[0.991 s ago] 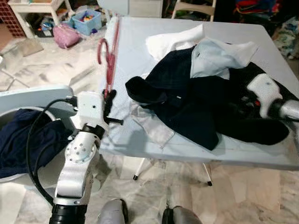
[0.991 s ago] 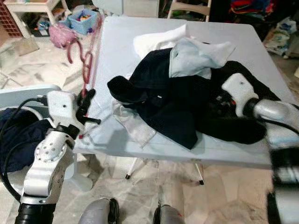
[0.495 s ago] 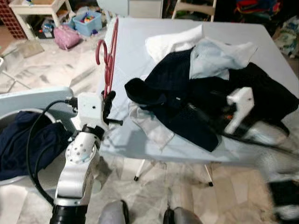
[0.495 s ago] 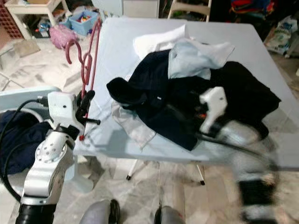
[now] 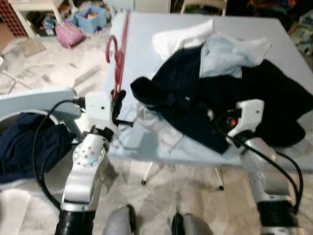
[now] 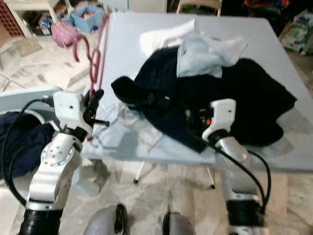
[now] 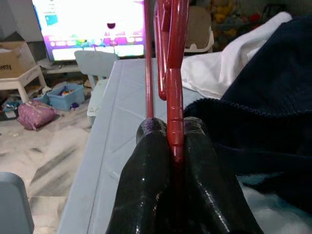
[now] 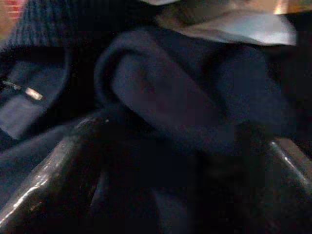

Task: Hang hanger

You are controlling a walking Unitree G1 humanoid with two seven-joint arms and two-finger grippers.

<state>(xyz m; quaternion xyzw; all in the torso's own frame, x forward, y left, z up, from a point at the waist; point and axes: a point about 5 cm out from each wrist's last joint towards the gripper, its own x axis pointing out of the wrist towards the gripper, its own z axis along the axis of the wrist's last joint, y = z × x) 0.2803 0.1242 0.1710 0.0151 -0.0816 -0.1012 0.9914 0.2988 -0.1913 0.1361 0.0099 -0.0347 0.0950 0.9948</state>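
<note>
A red hanger (image 5: 116, 63) stands almost upright at the left edge of the pale blue table (image 5: 142, 44), hook pointing to the left. My left gripper (image 5: 117, 105) is shut on its lower end; in the left wrist view the black fingers (image 7: 146, 161) clamp the red bar (image 7: 174, 97). A heap of clothes covers the table: a dark navy garment (image 5: 195, 93), a light blue shirt (image 5: 230, 54) and a white cloth (image 5: 183, 39). My right gripper (image 5: 215, 120) is at the front of the navy garment, its fingers (image 8: 63, 165) wide apart with a navy fold (image 8: 185, 97) between them.
A pale round tub (image 5: 44, 100) with dark blue cloth (image 5: 24, 147) sits on a pale blue chair at my left. A pink bag (image 5: 68, 36) and a blue bin (image 5: 90, 17) lie beyond it. Table legs (image 5: 146, 176) stand over the marble floor ahead of my feet.
My right arm has drawn back from the right side of the clothes heap to its front middle. The left gripper still holds the hanger in about the same place.
</note>
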